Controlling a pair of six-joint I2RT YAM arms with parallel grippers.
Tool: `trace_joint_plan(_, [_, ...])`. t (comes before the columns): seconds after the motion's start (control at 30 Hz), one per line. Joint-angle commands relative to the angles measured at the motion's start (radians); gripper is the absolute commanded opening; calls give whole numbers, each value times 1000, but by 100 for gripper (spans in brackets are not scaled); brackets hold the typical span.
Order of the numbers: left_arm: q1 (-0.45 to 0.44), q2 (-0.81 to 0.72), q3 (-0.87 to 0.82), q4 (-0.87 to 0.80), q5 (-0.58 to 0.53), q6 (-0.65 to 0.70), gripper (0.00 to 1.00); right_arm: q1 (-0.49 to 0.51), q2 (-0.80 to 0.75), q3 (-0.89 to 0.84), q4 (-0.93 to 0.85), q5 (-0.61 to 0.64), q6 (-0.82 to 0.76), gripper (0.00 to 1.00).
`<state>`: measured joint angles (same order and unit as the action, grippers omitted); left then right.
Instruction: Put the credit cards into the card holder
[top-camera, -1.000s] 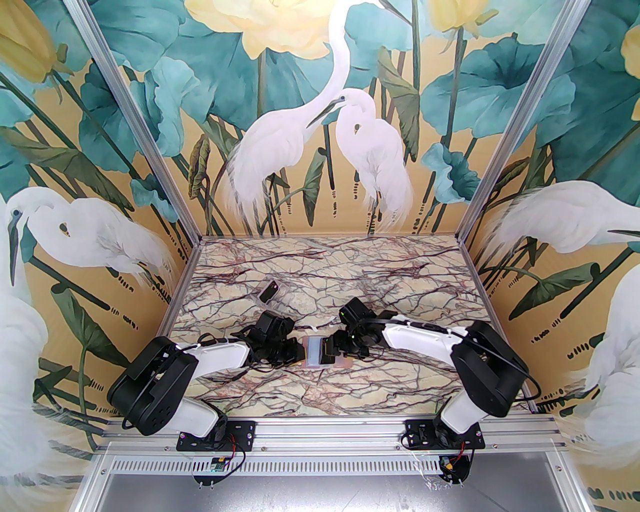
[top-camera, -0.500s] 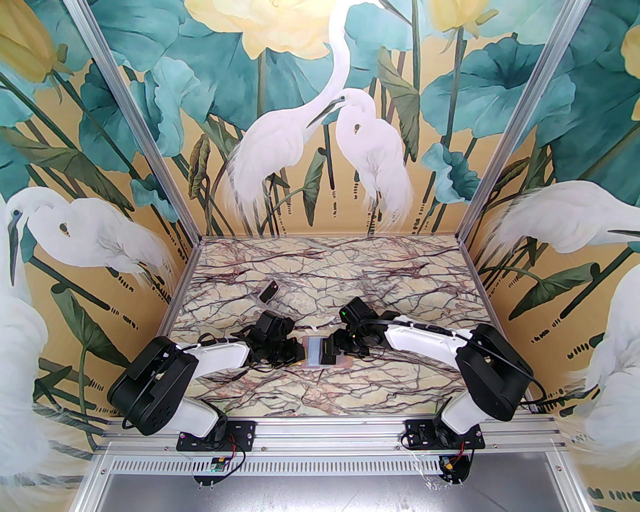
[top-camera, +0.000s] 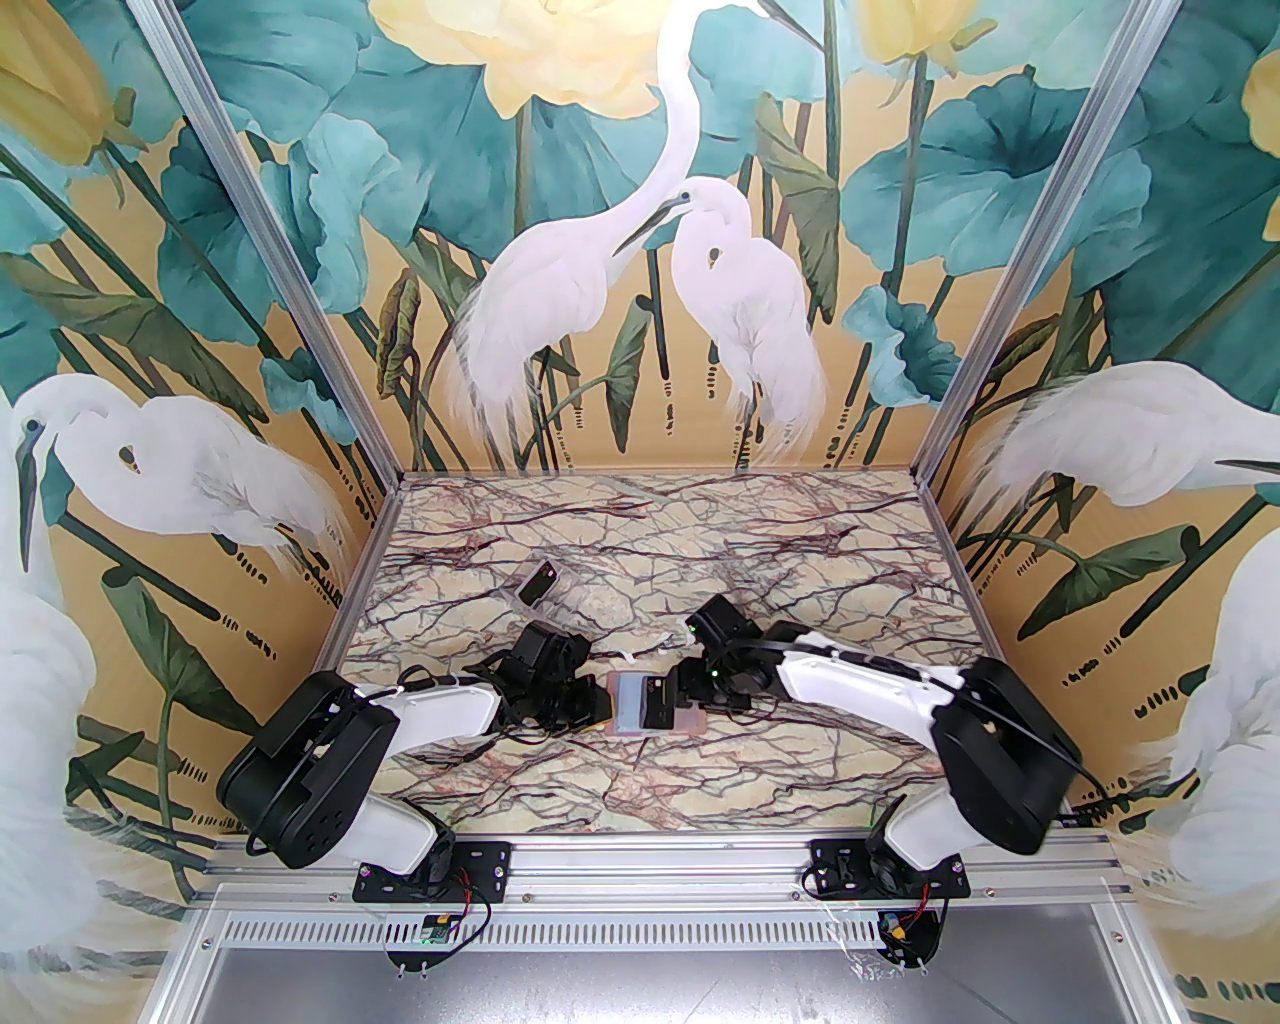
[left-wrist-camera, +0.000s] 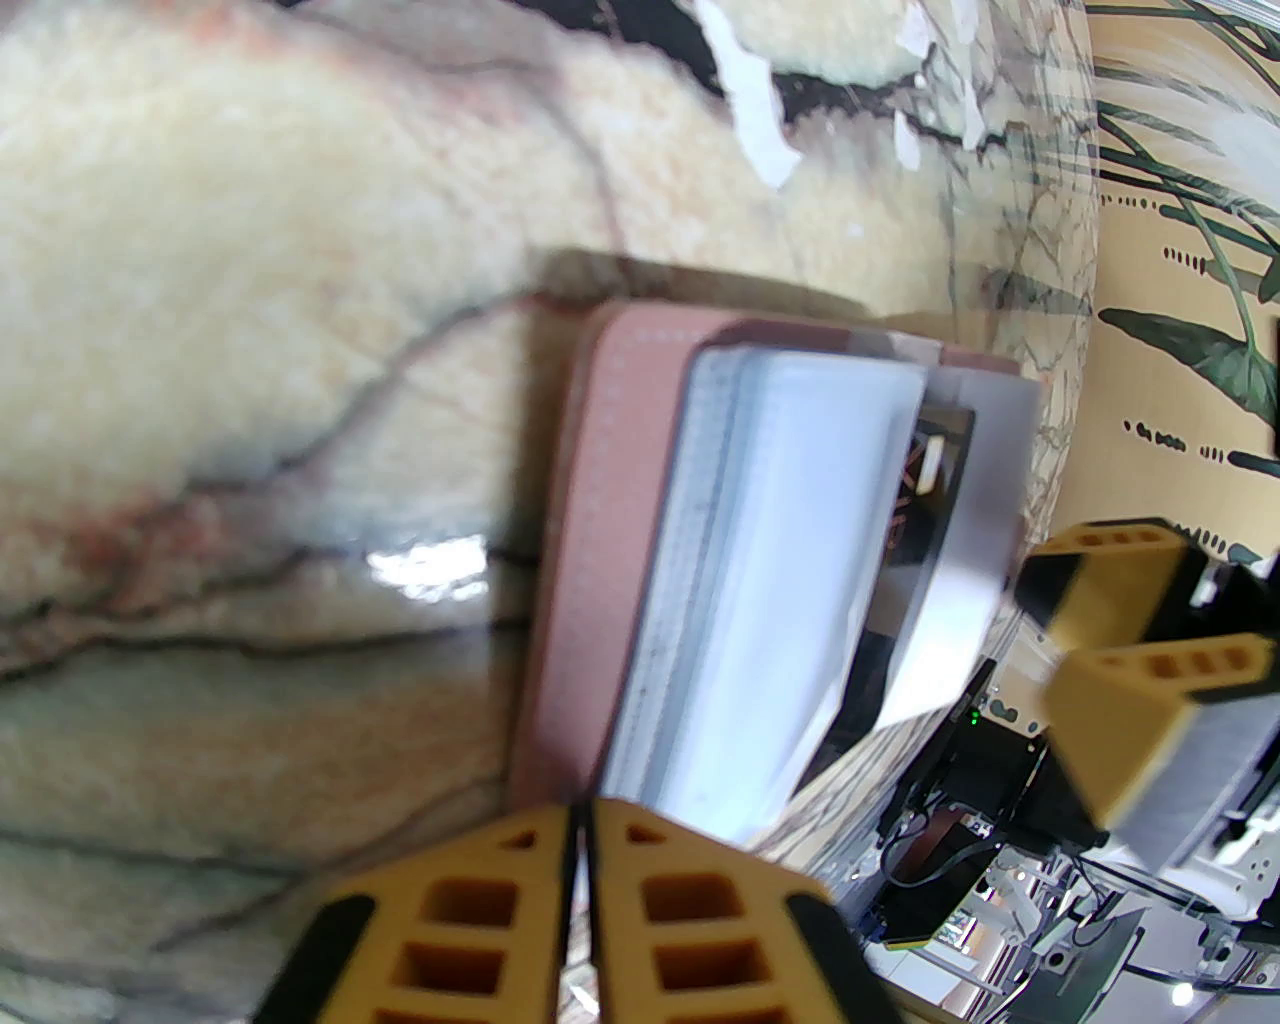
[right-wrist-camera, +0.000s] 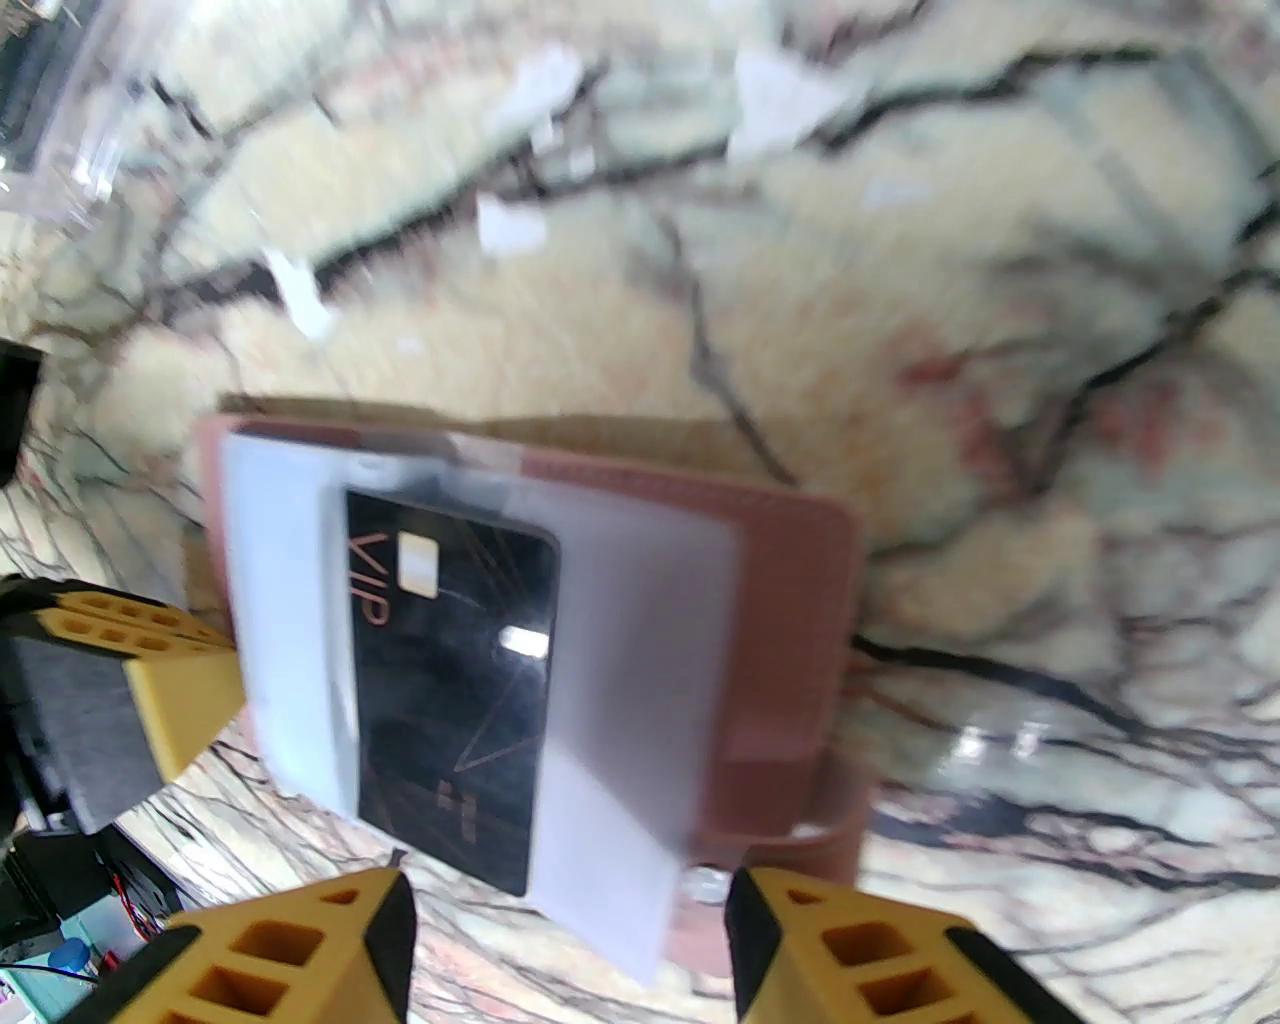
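While the left pincer (left-wrist-camera: 580, 815) sits closed at the left edge of the open pink card holder (right-wrist-camera: 790, 560), the right pincer (right-wrist-camera: 570, 890) hovers with jaws apart beside a black credit card (right-wrist-camera: 450, 680) lying among its clear sleeves (right-wrist-camera: 280, 560). Beyond, a clear box (top-camera: 545, 590) rests on the veined marble surface (top-camera: 700, 540), ringed by walls (top-camera: 640, 300) painted with egrets.

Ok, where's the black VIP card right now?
In the top view, the black VIP card lies among the clear sleeves of the open card holder, near the centre of the table, between the left fingers and the right fingers.
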<state>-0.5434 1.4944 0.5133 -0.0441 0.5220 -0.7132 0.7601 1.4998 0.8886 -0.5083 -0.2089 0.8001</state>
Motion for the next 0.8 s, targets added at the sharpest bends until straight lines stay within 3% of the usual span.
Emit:
trace_joint_plan(0.0, [-12,43,-10,-40,-51,12,14,4,2,26,28,-37,-29,57])
trace_joint_plan(0.1, [-12,39,-10,-43,-51,11,14,4,43,26,78,-104,-15,52])
trace_joint_plan(0.4, [-12,16,-1,-71,-60,12,14,-2,129,34,118,-136,-17,50])
trace_joint_plan(0.77, [-11,-186,85,-249,-109,8,18,-52,168,-50,235,-197,13,50])
